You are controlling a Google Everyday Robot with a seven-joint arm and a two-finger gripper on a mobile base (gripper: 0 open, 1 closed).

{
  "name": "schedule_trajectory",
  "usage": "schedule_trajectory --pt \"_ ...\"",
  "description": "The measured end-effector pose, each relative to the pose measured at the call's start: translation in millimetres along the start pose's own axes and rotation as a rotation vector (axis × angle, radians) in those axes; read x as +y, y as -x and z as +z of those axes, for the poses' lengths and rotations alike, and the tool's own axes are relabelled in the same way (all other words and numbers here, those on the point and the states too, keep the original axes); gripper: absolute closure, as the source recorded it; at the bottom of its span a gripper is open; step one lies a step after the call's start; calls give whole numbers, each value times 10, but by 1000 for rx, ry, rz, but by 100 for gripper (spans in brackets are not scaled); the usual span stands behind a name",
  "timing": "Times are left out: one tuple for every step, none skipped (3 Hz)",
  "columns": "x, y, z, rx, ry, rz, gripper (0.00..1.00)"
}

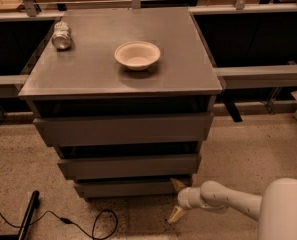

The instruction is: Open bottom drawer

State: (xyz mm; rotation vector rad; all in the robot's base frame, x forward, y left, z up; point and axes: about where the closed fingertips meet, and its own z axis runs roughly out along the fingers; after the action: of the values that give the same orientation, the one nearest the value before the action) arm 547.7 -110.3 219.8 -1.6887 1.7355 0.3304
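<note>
The bottom drawer is the lowest and narrowest grey front of a three-drawer cabinet, shut flush under the mid drawer. My gripper is low at the cabinet's front right corner, on a white arm coming in from the lower right. Its two tan fingers are spread apart: the upper fingertip touches the right end of the bottom drawer front, and the lower one points at the floor. It holds nothing.
A beige bowl and a tipped silver can sit on the cabinet top. A black cable and a black bar lie on the speckled floor at lower left. Dark bins flank the cabinet on both sides.
</note>
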Motion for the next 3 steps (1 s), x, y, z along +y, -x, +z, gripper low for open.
schedule_trajectory --pt "-108 -139 97 7 -18 3 0" --pt "-191 -229 219 16 -26 -2 0" --pt "-278 -274 379 24 -25 -12 0"
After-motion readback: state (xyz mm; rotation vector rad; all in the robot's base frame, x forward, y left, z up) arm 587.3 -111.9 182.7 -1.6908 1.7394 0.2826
